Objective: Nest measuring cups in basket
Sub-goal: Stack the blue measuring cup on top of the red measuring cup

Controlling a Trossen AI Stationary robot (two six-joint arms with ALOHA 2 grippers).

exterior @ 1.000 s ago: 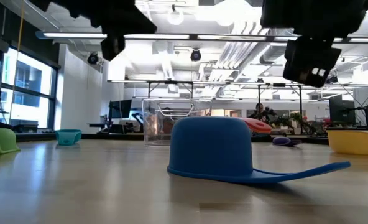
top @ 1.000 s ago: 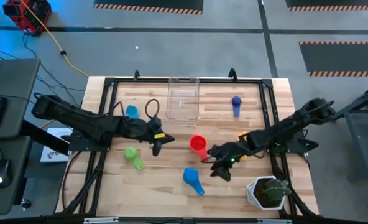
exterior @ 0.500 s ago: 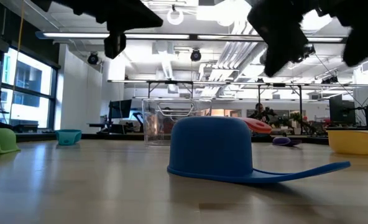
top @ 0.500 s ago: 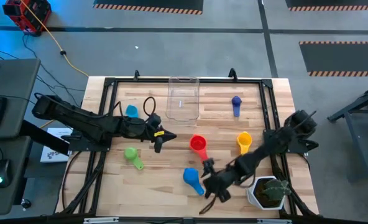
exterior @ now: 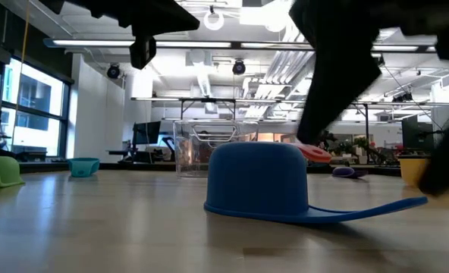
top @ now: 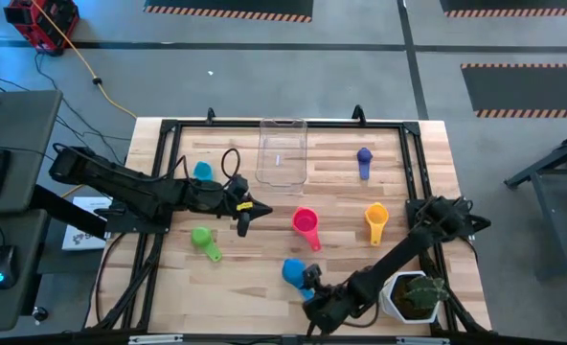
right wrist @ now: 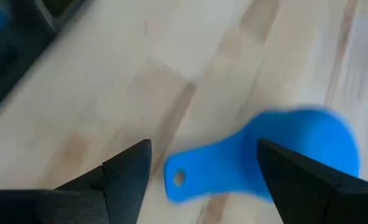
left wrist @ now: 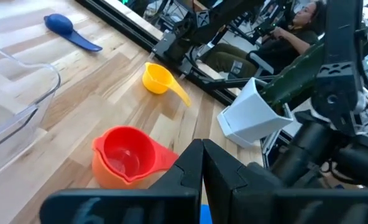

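Blue cup (top: 294, 272) lies mouth-down near the table's front edge, handle toward the right gripper (top: 312, 299), well apart from the clear basket (top: 282, 151) at the far side; basket looks to hold no cups. Right gripper hangs just beside the blue cup's handle, fingers spread with the handle between them in its wrist view, nothing held. Risk: the flat handle sits on the wood, so the fingertips could scrape the table or flick the handle and spin the cup off toward the edge; an upside-down cup also won't nest unless it is flipped on the way. Red cup (top: 306, 223) sits mid-table, yellow cup (top: 375, 218) to its right, purple-blue cup (top: 363, 159) far right, green cup (top: 204, 240) and light blue cup (top: 203, 172) on the left. Left gripper (top: 242, 217) waits mid-table, fingers together, empty. Plant pot (top: 410, 297) stands close by the right arm's elbow, could get knocked. Hard to make out: right gripper's height over the table, since the low view shows only dark blur; the blue handle end is partly covered by the arm from above
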